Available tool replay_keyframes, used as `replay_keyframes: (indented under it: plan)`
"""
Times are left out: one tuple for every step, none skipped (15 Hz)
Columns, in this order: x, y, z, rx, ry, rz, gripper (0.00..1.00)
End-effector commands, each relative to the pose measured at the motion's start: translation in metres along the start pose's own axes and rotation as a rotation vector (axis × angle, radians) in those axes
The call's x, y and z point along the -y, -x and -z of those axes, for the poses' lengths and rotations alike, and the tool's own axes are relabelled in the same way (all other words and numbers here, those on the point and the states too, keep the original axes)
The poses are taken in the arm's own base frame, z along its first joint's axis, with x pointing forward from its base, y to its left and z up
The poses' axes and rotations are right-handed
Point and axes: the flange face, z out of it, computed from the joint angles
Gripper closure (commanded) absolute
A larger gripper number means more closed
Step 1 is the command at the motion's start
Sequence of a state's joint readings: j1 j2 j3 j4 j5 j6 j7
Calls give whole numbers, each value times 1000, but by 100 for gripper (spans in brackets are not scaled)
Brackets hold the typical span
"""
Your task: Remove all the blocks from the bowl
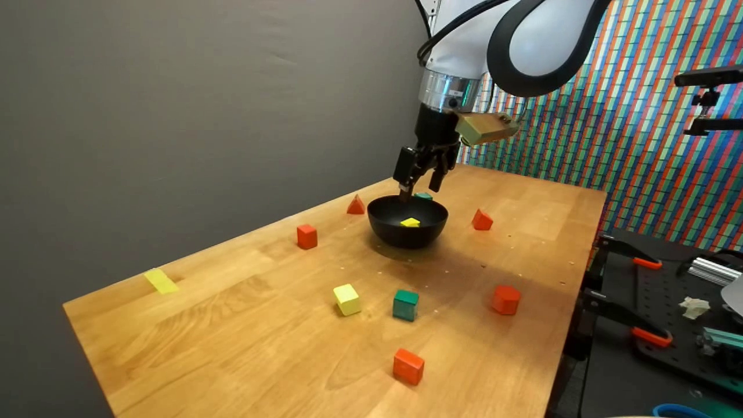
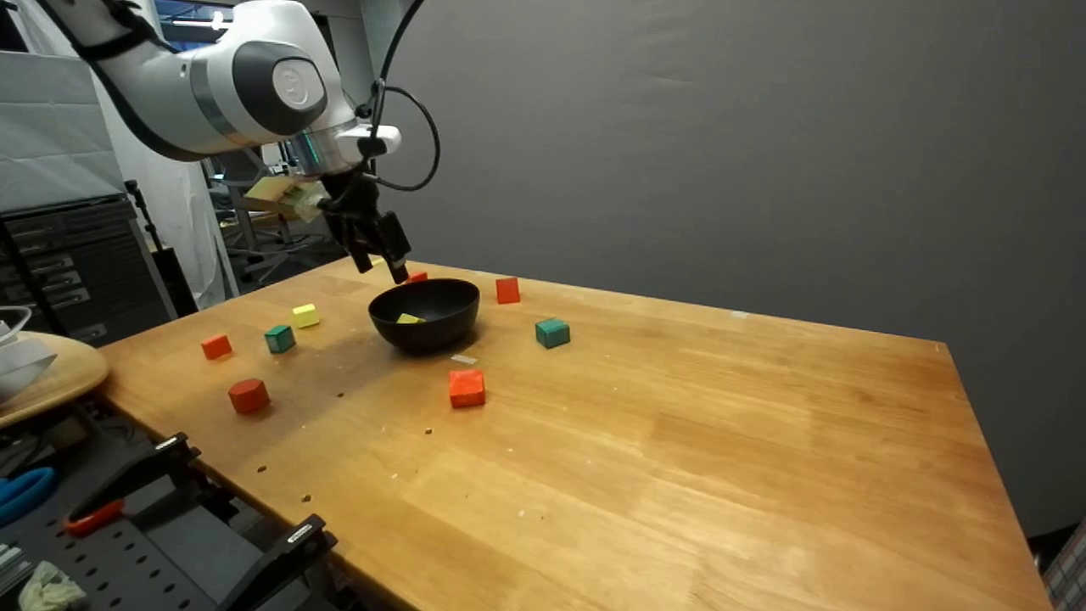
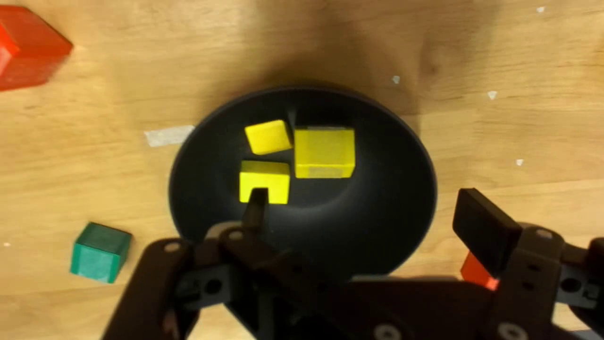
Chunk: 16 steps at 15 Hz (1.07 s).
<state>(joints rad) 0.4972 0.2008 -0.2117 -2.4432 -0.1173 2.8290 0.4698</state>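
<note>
A: What is the largest thing?
B: A plain grey wall (image 2: 721, 153). In front of it stands a wooden table (image 2: 730, 458).

A: And the robot?
B: In an exterior view, a white arm (image 2: 280, 81) reaches in from the left. Its black gripper (image 1: 420, 190) points down at a round black bowl (image 1: 408, 237), which stands upright on the table.

A: How are the jaws?
B: Unclenched and spread wide apart. In the wrist view, the finger on the left (image 3: 256, 212) overlaps the bowl's inside; the other lies past the right rim.

A: What is in the bowl?
B: The wrist view shows three yellow blocks (image 3: 324, 152) there, one on the right and two on the left, one of those partly covered by the finger.

A: What surrounds it?
B: In an exterior view, a red block (image 1: 408, 367) lies nearest. Farther back, a fourth yellow block (image 1: 347, 300) sits near a green block (image 1: 405, 306), with a many-sided red block (image 1: 506, 300) to their right. Near the bowl on its left is a red triangle (image 1: 356, 205), with a red cube (image 1: 307, 237) farther left; a red wedge (image 1: 482, 220) lies right of the bowl, and a second green block (image 1: 424, 196) peeks out on the far side.

A: Anything thinner?
B: A flat yellow strip (image 1: 161, 280) at the table's left edge.
</note>
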Motion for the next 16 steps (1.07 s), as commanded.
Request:
replay_keyframes:
  plan:
    - [-17,3,-4,51,-7,-52,0]
    - [-20,3,-8,63,-17,-63,0]
    - [-21,1,-13,71,-25,-76,0]
    - [-21,0,-17,78,-36,-82,0]
    - [-22,-1,-21,81,-43,-85,0]
    - [-21,-3,-25,85,-53,-85,0]
    - [-20,-5,-29,88,-55,-76,0]
    - [-18,-6,-33,96,-54,-65,0]
    - [-17,-8,-38,98,-48,-50,0]
    - [-15,-9,-42,101,-41,-37,0]
    - [-14,-11,-47,100,-31,-22,0]
    - [-13,-13,-53,95,-17,-2,0]
    - [-12,-16,-57,92,-2,16,0]
    - [-11,-17,-63,90,5,36,0]
    - [-9,-20,-69,83,13,56,0]
    - [-7,-22,-75,80,15,74,0]
